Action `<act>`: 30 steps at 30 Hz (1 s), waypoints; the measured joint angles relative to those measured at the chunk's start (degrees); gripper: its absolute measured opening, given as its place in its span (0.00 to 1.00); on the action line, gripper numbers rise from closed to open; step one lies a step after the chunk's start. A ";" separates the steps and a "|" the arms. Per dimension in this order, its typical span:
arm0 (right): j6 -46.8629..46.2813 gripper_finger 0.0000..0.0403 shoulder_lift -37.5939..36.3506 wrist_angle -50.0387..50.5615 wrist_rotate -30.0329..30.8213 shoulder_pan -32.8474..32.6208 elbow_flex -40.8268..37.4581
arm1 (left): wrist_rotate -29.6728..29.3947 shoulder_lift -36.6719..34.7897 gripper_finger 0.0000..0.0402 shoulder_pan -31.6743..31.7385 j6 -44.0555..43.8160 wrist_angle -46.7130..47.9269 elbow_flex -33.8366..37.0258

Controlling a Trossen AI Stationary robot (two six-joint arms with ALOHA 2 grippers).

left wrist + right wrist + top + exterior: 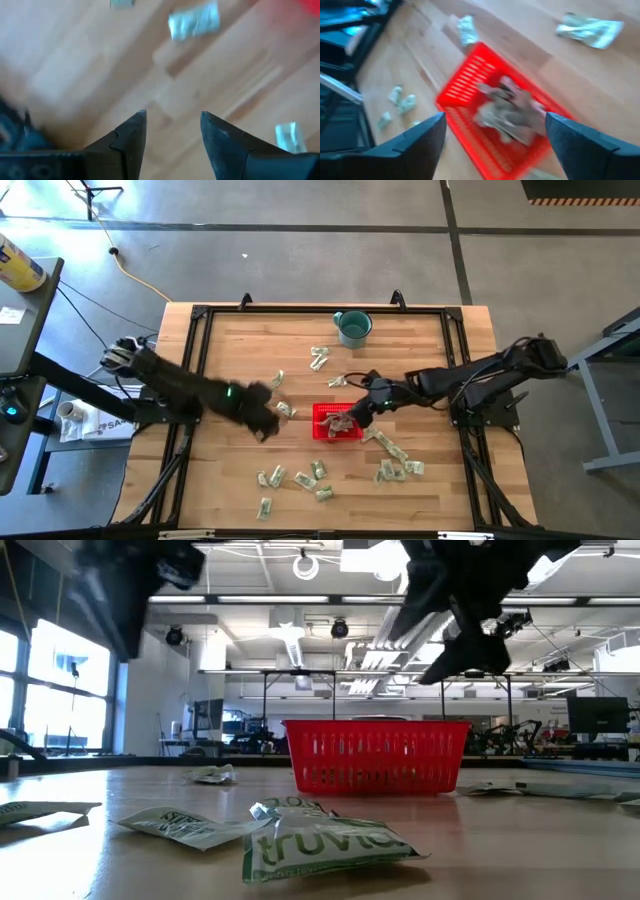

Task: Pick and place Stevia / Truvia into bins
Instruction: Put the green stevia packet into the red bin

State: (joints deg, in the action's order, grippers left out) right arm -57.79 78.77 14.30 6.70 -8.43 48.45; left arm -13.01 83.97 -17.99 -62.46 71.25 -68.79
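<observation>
Pale green-printed sweetener packets lie flat and scattered on the wooden table, a cluster [300, 478] near the near edge, several [395, 465] to the right, others [320, 358] by the mug. The red mesh basket [337, 422] [377, 754] [485, 100] stands mid-table with several packets [507, 112] inside. My right gripper [358, 412] [492, 132] hovers open above the basket, empty. My left gripper [266, 420] [172, 127] is open above bare wood just left of the basket, with one packet [285, 410] beside it.
A teal mug [352, 327] stands near the far edge. A black metal frame [195, 360] borders the table. In the low view, a Truvia packet [320, 840] lies close to the camera at the near edge. Packets lie between the basket and the mug.
</observation>
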 joint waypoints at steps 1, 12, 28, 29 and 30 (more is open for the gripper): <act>-0.03 0.84 -0.90 2.46 -0.09 0.23 0.00 | 0.47 -0.61 0.53 3.35 4.01 -0.99 -0.02; 1.73 0.85 -6.60 22.36 3.49 0.55 0.02 | 11.96 3.84 0.53 31.52 30.70 -11.81 0.02; 15.81 0.85 -6.61 22.75 1.49 9.21 0.00 | 15.64 19.65 0.81 37.87 34.85 -17.86 0.04; 15.89 0.85 -6.61 22.71 1.08 9.94 0.00 | 15.64 20.06 0.80 37.87 34.84 -18.66 0.04; 16.07 0.85 -6.61 22.68 0.78 10.57 0.00 | 15.64 20.50 0.80 37.87 35.00 -19.48 0.02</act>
State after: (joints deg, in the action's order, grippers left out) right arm -41.72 72.16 36.98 7.48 2.14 48.45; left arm 2.63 104.46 19.88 -27.46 51.77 -68.77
